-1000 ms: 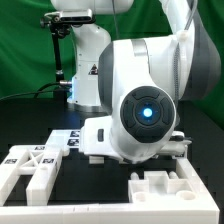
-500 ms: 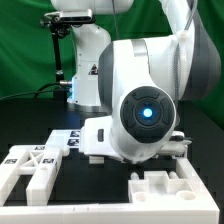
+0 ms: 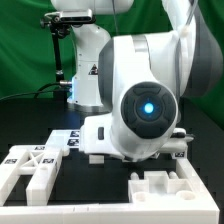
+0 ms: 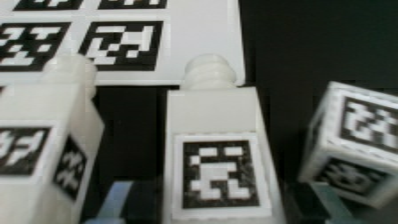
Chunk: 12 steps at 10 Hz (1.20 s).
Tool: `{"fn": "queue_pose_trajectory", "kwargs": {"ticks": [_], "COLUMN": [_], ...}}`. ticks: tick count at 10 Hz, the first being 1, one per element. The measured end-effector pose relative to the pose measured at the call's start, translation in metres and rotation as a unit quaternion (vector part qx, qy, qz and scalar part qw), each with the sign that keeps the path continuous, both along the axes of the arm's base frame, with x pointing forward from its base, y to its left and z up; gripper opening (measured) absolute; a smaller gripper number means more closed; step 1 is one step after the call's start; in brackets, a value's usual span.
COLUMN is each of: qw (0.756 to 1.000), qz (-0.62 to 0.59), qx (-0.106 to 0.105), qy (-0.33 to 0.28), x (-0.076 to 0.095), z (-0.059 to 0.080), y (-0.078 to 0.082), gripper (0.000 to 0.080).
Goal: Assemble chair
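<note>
Two white bars (image 4: 217, 150) and a cube with tags lie side by side, apart, in the wrist view; the middle one's peg end points at the marker board (image 4: 107, 40) on the black tabletop (image 4: 302, 40). Exterior view only: arm (image 3: 140, 100) blocks the centre and hides the bars; notched block (image 3: 35, 170) in front, to its right, second block (image 3: 160, 185) at its right. Fingers: neither view tells whether they are open or closed.

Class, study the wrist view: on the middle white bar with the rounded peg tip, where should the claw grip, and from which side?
Grip the middle bar across its two long flat sides, on the straight tagged body, not the narrow rounded peg. Approach square onto its tagged face: dark gaps part it from the neighbouring bar and the cube, likely leaving room.
</note>
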<state>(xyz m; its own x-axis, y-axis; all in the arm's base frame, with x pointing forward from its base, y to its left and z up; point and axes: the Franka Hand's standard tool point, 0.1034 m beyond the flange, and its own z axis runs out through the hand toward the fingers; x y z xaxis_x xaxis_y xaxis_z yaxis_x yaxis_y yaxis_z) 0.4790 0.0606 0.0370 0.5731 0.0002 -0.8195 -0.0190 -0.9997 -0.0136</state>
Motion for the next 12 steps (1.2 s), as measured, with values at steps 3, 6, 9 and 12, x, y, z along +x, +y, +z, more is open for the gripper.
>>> {"fn": "queue_pose_trajectory", "kwargs": {"ticks": [3,6,9,12], "qw": [0.999,0.99,0.969,0.917], "qz": [0.016,0.011,0.017,0.021], "qx": [0.01,0.007,0.041,0.075], "qy": [-0.032,-0.14,-0.243,-0.39], "x": [0.021,0.032,0.086,0.127], "z": [0.047,0.037,0.084,0.095], "y": [0.009,0.011,0.046,0.044], "gripper": [0.0284,0.0284,0.0284,0.0284]}}
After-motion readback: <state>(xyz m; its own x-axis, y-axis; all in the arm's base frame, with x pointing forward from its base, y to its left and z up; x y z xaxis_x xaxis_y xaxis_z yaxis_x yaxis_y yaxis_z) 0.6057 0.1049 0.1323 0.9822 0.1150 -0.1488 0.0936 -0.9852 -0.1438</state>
